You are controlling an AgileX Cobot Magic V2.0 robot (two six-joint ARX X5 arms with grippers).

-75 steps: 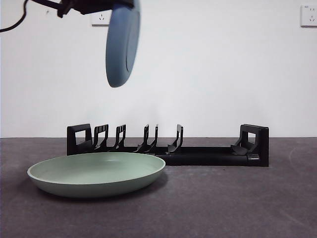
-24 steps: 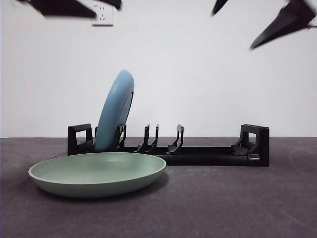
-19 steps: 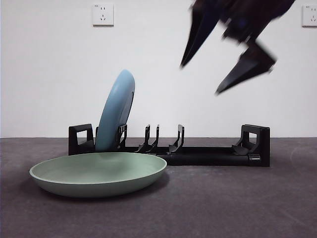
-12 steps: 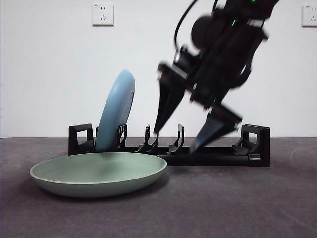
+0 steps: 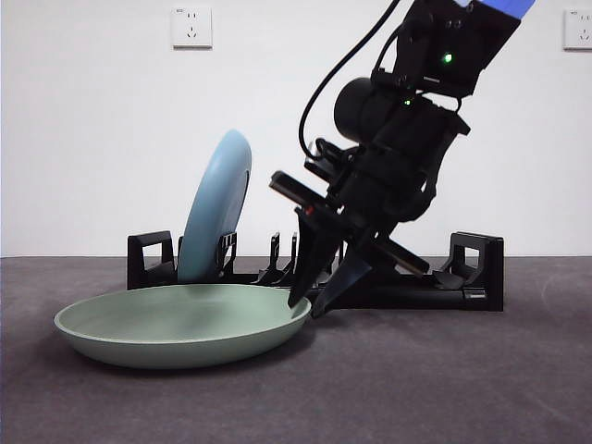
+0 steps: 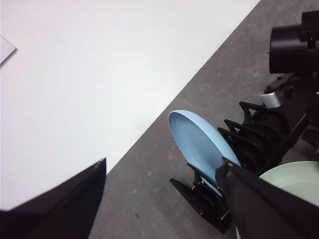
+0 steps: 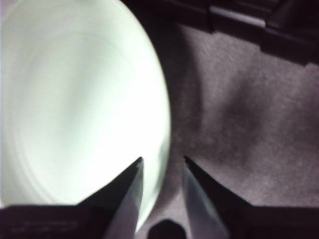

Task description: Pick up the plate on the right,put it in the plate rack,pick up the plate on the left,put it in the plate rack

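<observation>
Surface: a dark grey, slightly textured table (image 5: 444,388) set against a plain white wall (image 5: 111,111). Two wall sockets are visible, one upper left (image 5: 191,27) and one at the upper right edge (image 5: 577,29).

The plate rack (image 5: 407,287) lies lengthwise at the far side of the table. A blue plate (image 5: 217,208) stands on edge in its left-hand slots, leaning slightly right. A pale green plate (image 5: 180,324) lies flat on the table in front of the rack's left half.

Right gripper (image 5: 313,305): reaches down from the upper right, tips at the green plate's right rim. Jaws are narrowly parted and straddle the rim, one inside and one outside. Firm contact cannot be confirmed.

Left gripper (image 6: 164,199): held high above the rack, jaws wide apart, holding nothing.
</observation>
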